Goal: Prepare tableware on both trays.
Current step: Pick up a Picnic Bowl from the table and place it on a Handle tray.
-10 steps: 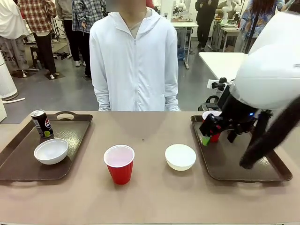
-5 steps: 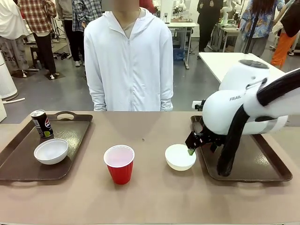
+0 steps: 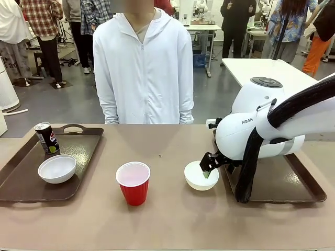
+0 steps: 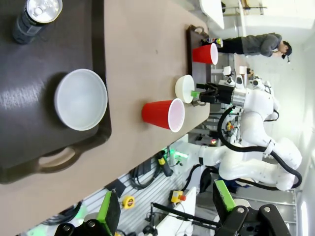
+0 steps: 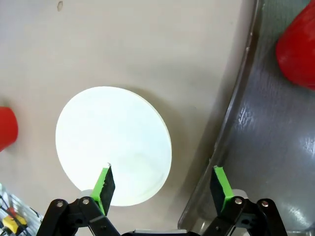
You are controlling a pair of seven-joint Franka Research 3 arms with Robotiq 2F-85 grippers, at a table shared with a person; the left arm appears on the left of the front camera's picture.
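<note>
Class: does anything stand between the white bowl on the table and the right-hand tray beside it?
Nothing visible does. The bowl sits beside the right tray, with only a strip of tabletop and the tray's raised rim between them. A red cup stands farther off on that tray.

The right gripper (image 3: 208, 171) has swung off the dark brown rectangular plastic tray (image 3: 301, 184) to the rim of the small round white bowl (image 3: 194, 180).

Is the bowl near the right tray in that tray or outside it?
Outside: the bowl sits on the table, just left of the right tray.
</note>
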